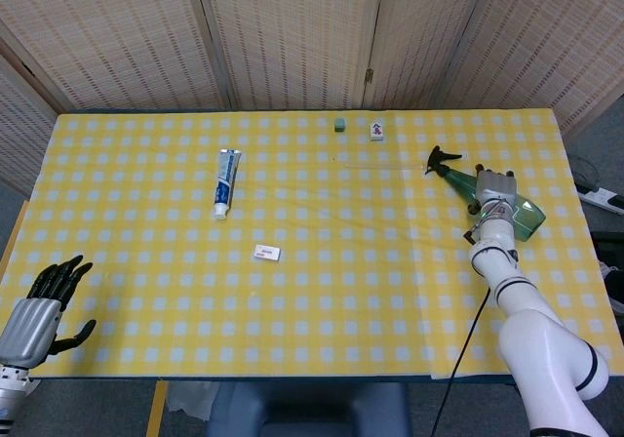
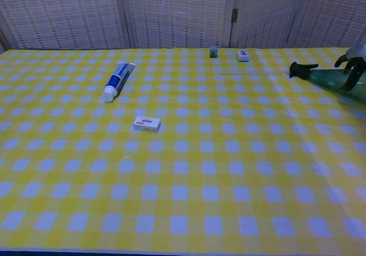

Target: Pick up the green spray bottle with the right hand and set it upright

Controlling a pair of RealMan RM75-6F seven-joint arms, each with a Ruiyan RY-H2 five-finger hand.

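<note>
Green spray bottle lying on its side, our right hand over its body

The translucent green plastic spray bottle with black trigger head lies flat directly beneath our right hand. We judge it light, smooth and prone to rolling, best gripped around the mid-body. Our fingers arch over it, palm down; whether they have clamped yet we cannot tell. Far away, our left hand hangs spread and empty.
</note>
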